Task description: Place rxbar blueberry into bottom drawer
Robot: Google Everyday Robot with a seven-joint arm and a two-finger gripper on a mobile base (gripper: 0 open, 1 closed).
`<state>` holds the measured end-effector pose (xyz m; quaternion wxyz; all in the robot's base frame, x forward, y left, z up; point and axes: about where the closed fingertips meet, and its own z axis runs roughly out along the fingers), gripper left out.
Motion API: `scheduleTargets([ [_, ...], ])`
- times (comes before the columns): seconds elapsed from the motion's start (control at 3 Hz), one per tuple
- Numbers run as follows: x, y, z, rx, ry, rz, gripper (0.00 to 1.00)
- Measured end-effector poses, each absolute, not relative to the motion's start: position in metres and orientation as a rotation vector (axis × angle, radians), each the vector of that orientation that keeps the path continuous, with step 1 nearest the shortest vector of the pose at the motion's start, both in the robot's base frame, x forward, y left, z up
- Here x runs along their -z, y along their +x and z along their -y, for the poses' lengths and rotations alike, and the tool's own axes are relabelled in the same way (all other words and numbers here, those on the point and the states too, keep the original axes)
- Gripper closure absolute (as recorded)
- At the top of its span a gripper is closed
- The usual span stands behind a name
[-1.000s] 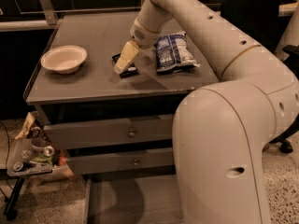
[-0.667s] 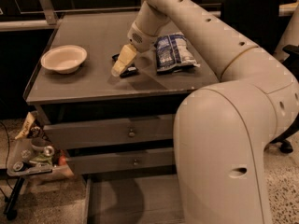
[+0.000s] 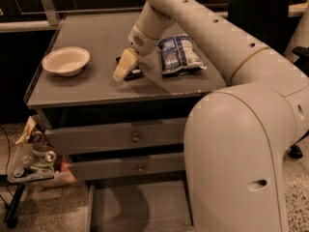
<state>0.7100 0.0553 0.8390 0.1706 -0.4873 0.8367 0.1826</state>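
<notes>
The rxbar blueberry [image 3: 133, 74] is a small dark bar lying flat on the grey cabinet top [image 3: 96, 88], left of the chip bag. Only its edges show, because my gripper [image 3: 122, 69] is right over it, low and angled down toward its left end. The gripper is still wide open and does not hold the bar. The bottom drawer [image 3: 140, 207] is pulled open below the two upper drawers, and its plain grey floor shows. My arm reaches in from the right and covers the drawer's right side.
A blue-and-white chip bag [image 3: 178, 54] lies just right of the bar. A white bowl [image 3: 66, 60] sits at the left of the top. The two upper drawers [image 3: 136, 137] with metal knobs are closed. A small cart with clutter [image 3: 34, 161] stands at the cabinet's left.
My gripper has shifted slightly left and toward the front edge, staying low over the bar. The bar, bag and bowl have not moved.
</notes>
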Motion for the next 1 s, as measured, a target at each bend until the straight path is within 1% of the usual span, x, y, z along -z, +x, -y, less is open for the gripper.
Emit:
scheduleTargets([
  [1.0,-0.8389,0.7100,-0.0553,-0.519,-1.384,-2.377,0.88],
])
